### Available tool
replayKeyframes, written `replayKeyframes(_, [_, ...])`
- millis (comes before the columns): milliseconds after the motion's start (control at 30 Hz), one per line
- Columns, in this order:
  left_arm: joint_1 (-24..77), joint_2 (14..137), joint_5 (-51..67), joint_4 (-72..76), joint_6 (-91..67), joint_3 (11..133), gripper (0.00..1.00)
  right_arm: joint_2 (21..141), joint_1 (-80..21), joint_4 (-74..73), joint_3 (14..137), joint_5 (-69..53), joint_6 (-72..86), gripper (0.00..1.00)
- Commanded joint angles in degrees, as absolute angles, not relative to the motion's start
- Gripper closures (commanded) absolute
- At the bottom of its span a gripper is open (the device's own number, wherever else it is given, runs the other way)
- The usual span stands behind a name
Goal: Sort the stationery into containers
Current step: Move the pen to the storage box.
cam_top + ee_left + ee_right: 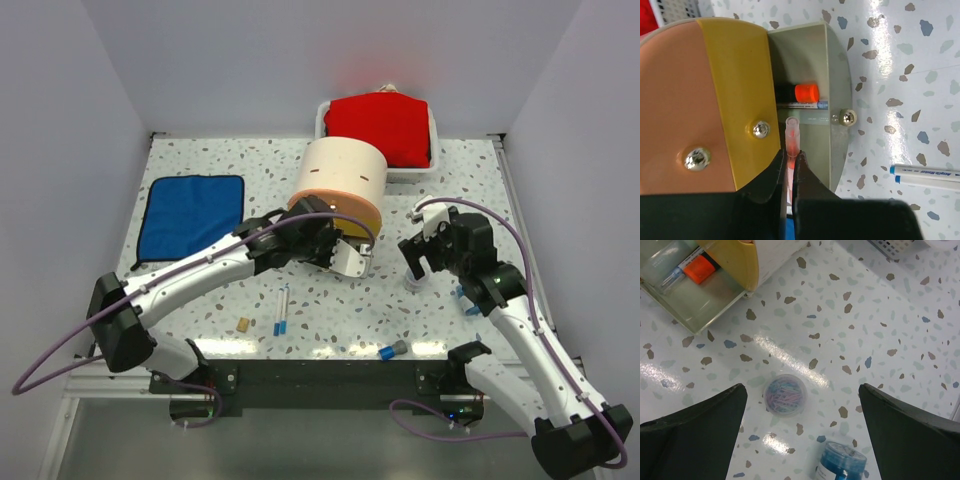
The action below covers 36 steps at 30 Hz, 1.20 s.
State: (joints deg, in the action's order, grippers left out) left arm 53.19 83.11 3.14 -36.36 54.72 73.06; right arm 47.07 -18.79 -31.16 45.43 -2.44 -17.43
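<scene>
At the left of the top view lies the blue cloth (190, 215) (it is not part of the job). Lower down, toward the bottom left of the table, sit the tan eraser block (242, 323) and two white pens (282, 310). They are not put away yet.

In the middle, the left gripper (789, 162) is pinched tight on a thin clear pen (791, 132) with red inside. It holds the pen's tip over the open drawer (836, 75) of the cream unit (340, 176). An orange marker (806, 92) and one more pen already lie in that drawer. At the bottom middle is the blue-grey cap piece (390, 350).

To the right, the right gripper (424, 265) hangs with its fingers spread wide and holds nothing. Right under it is a little clear cup (785, 395) of paper clips. Beside the cup is a blue thing (840, 465), maybe a clip box, but it is hard to tell.

So a small part is done, and most things have yet to go in.
</scene>
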Motion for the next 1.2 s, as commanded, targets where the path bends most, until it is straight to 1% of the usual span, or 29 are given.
replayKeyframes(0, [53.53,87.35,3.78,-34.10,57.66,75.41,1.00,45.88,-18.63,-29.27,46.85,-1.32,-17.58,0.01])
replayKeyframes(100, [53.53,89.64,3.78,-34.80,56.69,76.72,1.00,45.79,-18.54,-29.35,46.67,-1.23,-17.49,0.01])
replayKeyframes(133, [53.53,90.95,3.08,-34.72,56.25,76.99,0.96,45.62,-18.63,-29.36,46.67,-1.14,-17.49,0.01])
replayKeyframes(200, [53.53,92.36,1.85,-32.88,54.41,76.99,0.85,45.62,-18.63,-29.44,46.50,-1.14,-17.40,0.01])
replayKeyframes(233, [53.53,92.72,0.71,-32.35,53.97,76.99,0.81,45.62,-18.55,-29.36,46.41,-1.14,-17.40,0.01])
replayKeyframes(267, [53.53,93.07,0.18,-30.78,53.01,76.82,0.74,45.53,-18.63,-29.53,46.23,-1.14,-17.40,0.01])
replayKeyframes(300, [53.53,93.34,-1.22,-29.98,52.30,76.64,0.61,45.53,-18.63,-29.53,46.23,-1.14,-17.32,0.01])
replayKeyframes(333, [53.53,93.60,-2.19,-29.54,51.16,76.81,0.57,45.53,-18.63,-29.62,46.14,-1.14,-17.31,0.01])
replayKeyframes(400, [53.53,92.56,-1.94,-29.88,49.84,78.12,0.52,45.44,-18.54,-29.79,46.14,-1.23,-17.31,0.01])
replayKeyframes(433, [53.53,91.77,-2.02,-30.06,47.66,78.66,0.52,45.53,-18.54,-29.79,46.23,-1.14,-17.31,0.01])
replayKeyframes(500, [53.53,87.92,-1.59,-31.81,45.01,80.67,0.49,45.53,-18.55,-30.15,46.23,-1.05,-17.31,0.01])
replayKeyframes(567, [53.53,84.74,-2.19,-33.13,36.69,81.47,0.48,45.44,-18.63,-30.23,45.97,-1.05,-17.31,0.01])
replayKeyframes(600, [53.00,81.33,-2.89,-33.48,32.47,81.21,0.41,45.35,-18.63,-30.15,45.53,-1.14,-17.05,0.01])
replayKeyframes(633, [52.48,79.73,-4.38,-33.57,21.90,80.43,0.38,45.35,-18.55,-29.97,45.35,-1.32,-16.79,0.01])
replayKeyframes(667, [51.43,78.24,-4.48,-35.14,15.88,79.46,0.35,45.35,-18.63,-29.71,45.00,-1.75,-16.53,0.01])
replayKeyframes(700, [48.63,75.70,-4.05,-36.72,9.90,76.76,0.34,45.44,-18.63,-29.53,44.74,-2.19,-16.00,0.01])
replayKeyframes(733, [46.86,74.72,-1.43,-38.48,0.62,75.08,0.34,45.70,-18.63,-29.36,44.39,-2.55,-15.82,0.01])
replayKeyframes(767, [45.19,73.84,-0.54,-41.72,-4.00,72.97,0.35,45.88,-18.63,-28.92,44.21,-2.98,-15.65,0.01])
replayKeyframes(833, [41.06,71.81,-0.26,-43.24,-11.82,65.51,0.36,46.31,-18.63,-28.65,44.12,-3.16,-15.29,0.01])
replayKeyframes(900, [38.15,70.85,-0.26,-43.42,-15.45,59.10,0.37,46.58,-18.63,-28.74,44.30,-3.25,-15.47,0.01])
replayKeyframes(967, [35.79,70.84,-0.26,-40.36,-20.46,55.91,0.39,47.19,-18.63,-29.53,44.82,-3.25,-15.91,0.01])
replayKeyframes(1067, [35.51,73.03,2.46,-36.05,-22.50,51.51,0.41,48.42,-18.63,-30.49,46.05,-3.16,-16.26,0.01])
replayKeyframes(1167, [35.07,75.67,1.40,-34.99,-23.99,48.17,0.40,49.30,-18.63,-30.41,46.58,-3.69,-15.65,0.01])
